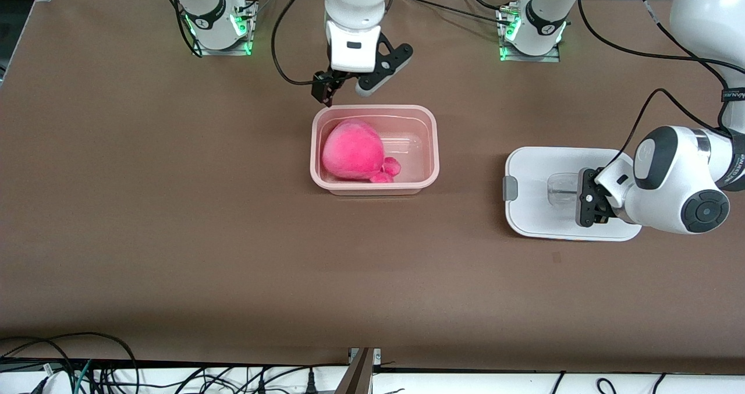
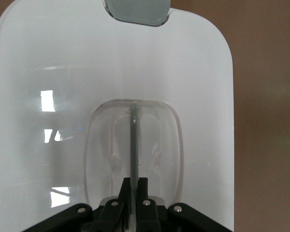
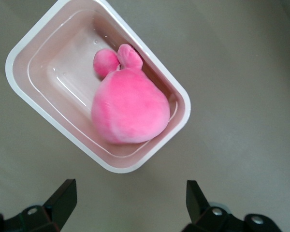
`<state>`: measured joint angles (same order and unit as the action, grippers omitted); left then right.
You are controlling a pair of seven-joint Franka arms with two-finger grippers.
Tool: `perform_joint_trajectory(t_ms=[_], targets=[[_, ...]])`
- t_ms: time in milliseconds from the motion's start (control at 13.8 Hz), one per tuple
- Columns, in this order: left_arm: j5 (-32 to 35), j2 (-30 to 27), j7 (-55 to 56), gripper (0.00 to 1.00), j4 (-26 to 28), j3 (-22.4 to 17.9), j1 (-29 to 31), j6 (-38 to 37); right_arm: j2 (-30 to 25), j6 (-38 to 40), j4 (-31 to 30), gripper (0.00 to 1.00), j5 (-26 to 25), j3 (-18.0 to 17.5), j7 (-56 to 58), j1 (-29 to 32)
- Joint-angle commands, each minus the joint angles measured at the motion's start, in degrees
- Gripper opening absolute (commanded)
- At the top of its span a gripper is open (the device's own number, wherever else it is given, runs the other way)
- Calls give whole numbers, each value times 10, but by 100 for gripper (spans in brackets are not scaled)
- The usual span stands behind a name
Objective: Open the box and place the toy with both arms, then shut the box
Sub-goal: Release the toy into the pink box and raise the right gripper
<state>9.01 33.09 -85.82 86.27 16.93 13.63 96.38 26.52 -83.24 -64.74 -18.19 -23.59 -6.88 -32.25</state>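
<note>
Left tool (image 2: 133,191) apparently grips lid handle (image 2: 134,145).

1. You have the box (image 1: 374,149) on the table (image 1: 174,219), lid off, near the right arm's end.
2. The toy (image 1: 354,149) lies in the box, toward the right arm's end.
3. Your lid (image 1: 538,176) is held up above the table, well apart from the box, toward the left arm's end.
4. The left gripper (image 1: 589,206) is at the lid's handle (image 2: 134,145).
5. The right gripper (image 1: 349,88) hangs over the table just beside the box.
</note>
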Motion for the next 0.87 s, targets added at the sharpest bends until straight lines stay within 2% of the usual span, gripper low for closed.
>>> perform_joint_trajectory(t_ms=[0, 290, 435, 653, 798], targets=[[11, -9, 18, 0, -10, 6, -8, -14, 6, 12, 15, 100, -1, 5, -7, 39], [5, -43, 28, 0, -50, 18, -80, -64, 7, 4, 15, 100, 0, 5, -11, 173], [4, -45, 34, 0, -86, 55, -108, -94, 14, 1, 15, 100, 6, 3, -9, 244], [3, -44, 157, 0, -93, 110, -171, -95, 25, -6, 14, 100, 40, 6, -7, 328], [-19, -32, 239, 0, -99, 119, -226, -87, 27, -6, 14, 100, 54, 6, -5, 362]])
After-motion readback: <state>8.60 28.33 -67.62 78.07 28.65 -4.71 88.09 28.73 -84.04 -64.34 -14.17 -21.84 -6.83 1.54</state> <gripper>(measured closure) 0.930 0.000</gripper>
